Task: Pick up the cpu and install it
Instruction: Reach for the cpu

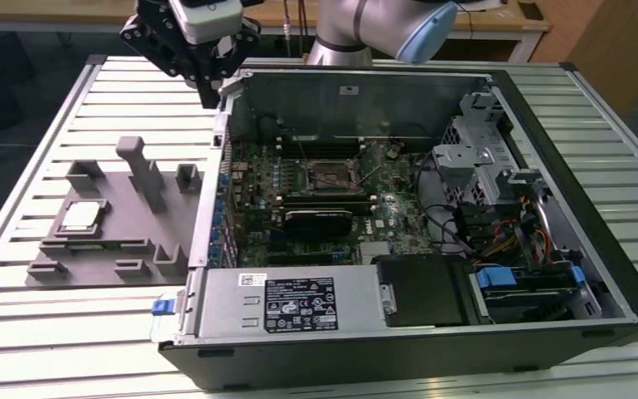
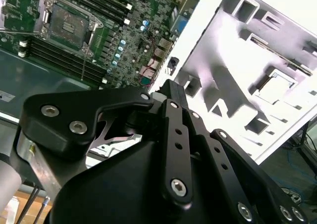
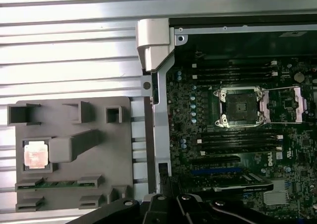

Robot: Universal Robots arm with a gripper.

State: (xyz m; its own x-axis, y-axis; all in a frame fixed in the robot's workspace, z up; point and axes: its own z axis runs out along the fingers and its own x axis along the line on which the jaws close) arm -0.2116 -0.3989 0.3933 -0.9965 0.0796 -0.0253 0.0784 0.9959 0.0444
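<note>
The cpu point(image 1: 80, 216) is a small square chip with a silver top. It lies flat in a pocket of the grey holder block point(image 1: 120, 249) on the exterior view's left, outside the computer case. The first wrist view shows the cpu point(image 3: 36, 153) in that pocket, and it looks washed out in the second wrist view point(image 2: 275, 87). My gripper point(image 1: 210, 93) hangs above the case's far left corner, well away from the chip, shut and holding nothing. Its fingers point(image 2: 173, 97) meet at their tips. The open black socket point(image 1: 329, 174) sits mid-motherboard point(image 3: 241, 105).
The open computer case point(image 1: 222, 150) lies on a ribbed metal table point(image 1: 130, 91). A grey power supply box point(image 1: 286, 303) with a white label fills its near side, and drive cages and cables point(image 1: 497, 216) sit on the exterior view's right. The holder block has upright posts point(image 1: 134, 166).
</note>
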